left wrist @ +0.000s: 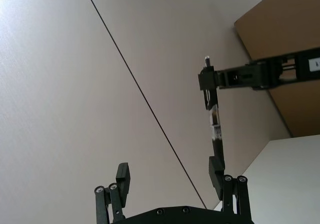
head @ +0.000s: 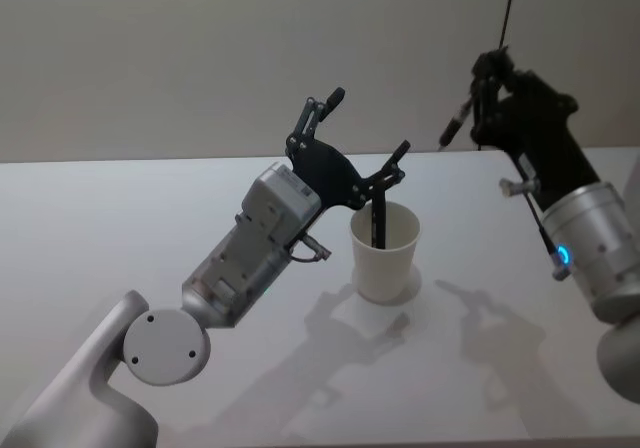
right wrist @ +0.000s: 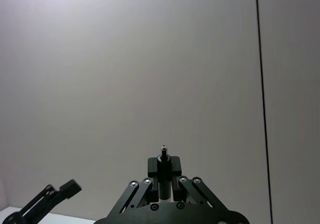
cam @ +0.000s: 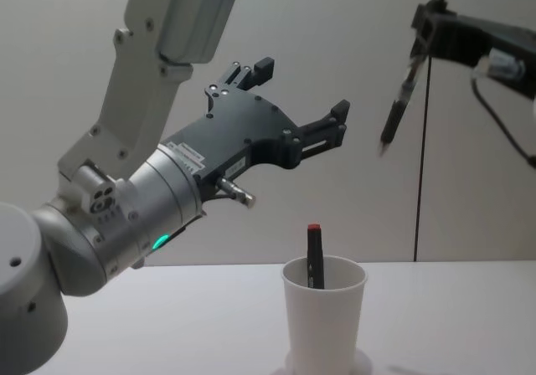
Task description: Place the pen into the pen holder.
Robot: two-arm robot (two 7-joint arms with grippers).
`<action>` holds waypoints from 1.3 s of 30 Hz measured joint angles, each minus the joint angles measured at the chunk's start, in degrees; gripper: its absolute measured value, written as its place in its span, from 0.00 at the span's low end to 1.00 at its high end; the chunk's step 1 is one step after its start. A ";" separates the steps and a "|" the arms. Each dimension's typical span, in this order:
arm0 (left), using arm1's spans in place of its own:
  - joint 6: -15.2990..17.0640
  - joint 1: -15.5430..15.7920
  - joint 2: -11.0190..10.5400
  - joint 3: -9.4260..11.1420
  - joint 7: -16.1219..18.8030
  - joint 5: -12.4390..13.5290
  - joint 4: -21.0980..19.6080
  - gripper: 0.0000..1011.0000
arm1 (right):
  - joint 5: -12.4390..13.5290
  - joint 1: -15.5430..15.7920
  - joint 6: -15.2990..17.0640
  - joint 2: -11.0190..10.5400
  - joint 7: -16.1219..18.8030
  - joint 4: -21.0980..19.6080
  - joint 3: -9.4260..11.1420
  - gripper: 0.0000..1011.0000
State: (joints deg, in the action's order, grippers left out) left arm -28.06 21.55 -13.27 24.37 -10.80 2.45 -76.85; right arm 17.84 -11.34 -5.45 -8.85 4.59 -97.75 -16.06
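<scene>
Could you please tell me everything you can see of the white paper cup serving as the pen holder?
The pen holder is a plain white paper cup, tapered toward its base, with a rolled rim. It stands upright on the white table. A dark pen with a red top leans inside, poking above the rim. The left gripper hangs open above it, not touching.

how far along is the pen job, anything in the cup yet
Done: one pen stands in the pen holder, and the left claw is open above it. In hand: the right claw is shut on a second pen, held high to the right of the cup. Left: getting that pen in.
</scene>
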 joint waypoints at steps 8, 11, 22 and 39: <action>0.00 0.00 0.00 0.00 0.00 0.00 0.00 0.99 | -2.12 0.55 -4.68 -0.51 4.41 3.22 -0.42 0.13; 0.00 0.00 0.00 0.00 0.00 0.00 0.00 0.99 | -2.97 0.60 -6.03 -0.55 5.31 4.36 -0.55 0.13; 0.00 0.00 0.00 0.00 0.00 0.00 0.00 0.99 | -4.40 0.44 -9.18 -0.62 6.36 7.18 -0.49 0.13; 0.00 0.00 0.00 0.00 0.00 0.00 0.00 0.99 | -2.85 -0.37 -10.19 -0.72 6.68 9.38 0.48 0.13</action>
State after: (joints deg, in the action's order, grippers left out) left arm -28.07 21.55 -13.27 24.37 -10.80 2.45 -76.85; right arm 14.99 -11.70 -15.64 -9.57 11.27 -88.38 -15.57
